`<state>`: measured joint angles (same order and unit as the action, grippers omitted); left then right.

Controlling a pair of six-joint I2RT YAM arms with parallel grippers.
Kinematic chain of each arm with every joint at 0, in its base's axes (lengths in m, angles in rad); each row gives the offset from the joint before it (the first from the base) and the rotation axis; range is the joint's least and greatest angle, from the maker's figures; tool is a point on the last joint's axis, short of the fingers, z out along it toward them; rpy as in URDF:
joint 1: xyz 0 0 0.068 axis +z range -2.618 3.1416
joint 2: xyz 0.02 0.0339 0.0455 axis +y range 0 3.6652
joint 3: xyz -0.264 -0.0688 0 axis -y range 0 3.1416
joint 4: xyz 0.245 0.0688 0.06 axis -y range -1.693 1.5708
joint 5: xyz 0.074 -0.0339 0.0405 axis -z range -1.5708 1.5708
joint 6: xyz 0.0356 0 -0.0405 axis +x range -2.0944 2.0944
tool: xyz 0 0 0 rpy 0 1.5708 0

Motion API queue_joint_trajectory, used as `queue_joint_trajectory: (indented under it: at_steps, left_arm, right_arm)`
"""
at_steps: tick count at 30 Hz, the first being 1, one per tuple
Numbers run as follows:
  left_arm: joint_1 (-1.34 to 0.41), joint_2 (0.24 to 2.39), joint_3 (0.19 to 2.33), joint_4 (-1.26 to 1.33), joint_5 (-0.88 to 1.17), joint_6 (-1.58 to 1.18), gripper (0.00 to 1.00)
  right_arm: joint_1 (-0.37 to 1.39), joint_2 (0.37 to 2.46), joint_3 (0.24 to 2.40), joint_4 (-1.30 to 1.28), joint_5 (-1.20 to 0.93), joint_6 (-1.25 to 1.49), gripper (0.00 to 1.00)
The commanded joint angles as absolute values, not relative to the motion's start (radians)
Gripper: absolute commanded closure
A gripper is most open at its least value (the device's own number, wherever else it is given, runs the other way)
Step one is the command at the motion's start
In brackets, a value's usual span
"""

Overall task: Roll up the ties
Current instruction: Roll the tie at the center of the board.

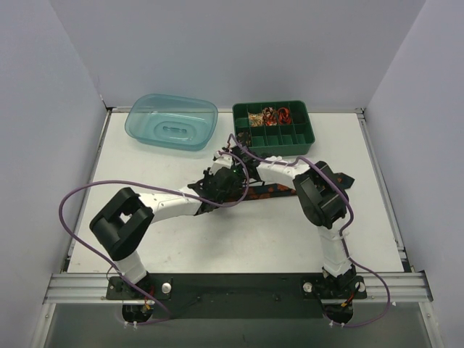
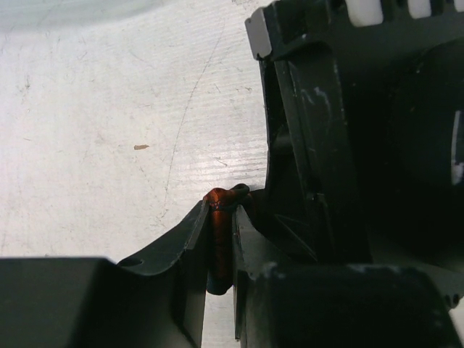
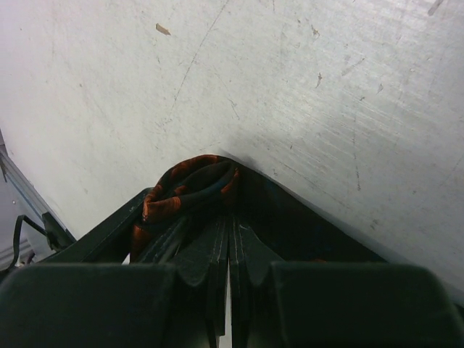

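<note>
**Operator:** Which step is in hand?

**Me:** Rolling. My left tool (image 2: 220, 225) is clamped on a thin fold of the tie (image 2: 217, 197). My right tool (image 3: 229, 225) is closed against its coiled end, mid-counter (image 1: 239, 239).

**Operator:** Next move?

**Me:** Probably turning the coil along the unrolled length, under even tension.

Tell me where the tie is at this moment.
In the top view the tie lies at the middle of the table, in front of the green tray, pinched in the left gripper.
</note>
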<state>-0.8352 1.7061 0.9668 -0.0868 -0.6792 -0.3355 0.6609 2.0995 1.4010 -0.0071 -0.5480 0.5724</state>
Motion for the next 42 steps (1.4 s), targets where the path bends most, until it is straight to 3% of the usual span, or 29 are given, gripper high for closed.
queue_joint_trajectory:
  at_steps: [1,17,27,42]
  left_arm:
    - [-0.868,1.729,0.999,-0.064,-0.667,-0.336,1.00]
    - [-0.868,1.683,0.937,0.038,-0.594,-0.347,1.00]
    - [-0.868,1.695,0.940,0.012,-0.594,-0.339,1.00]
    - [-0.870,1.742,0.991,-0.046,-0.604,-0.370,1.00]
  right_arm:
    - [0.681,2.105,1.384,0.072,-0.618,0.614,1.00]
    - [0.677,2.145,1.324,0.222,-0.758,0.666,1.00]
    - [0.604,1.953,1.212,0.212,-0.807,0.657,1.00]
    - [0.537,1.902,1.148,0.103,-0.756,0.606,1.00]
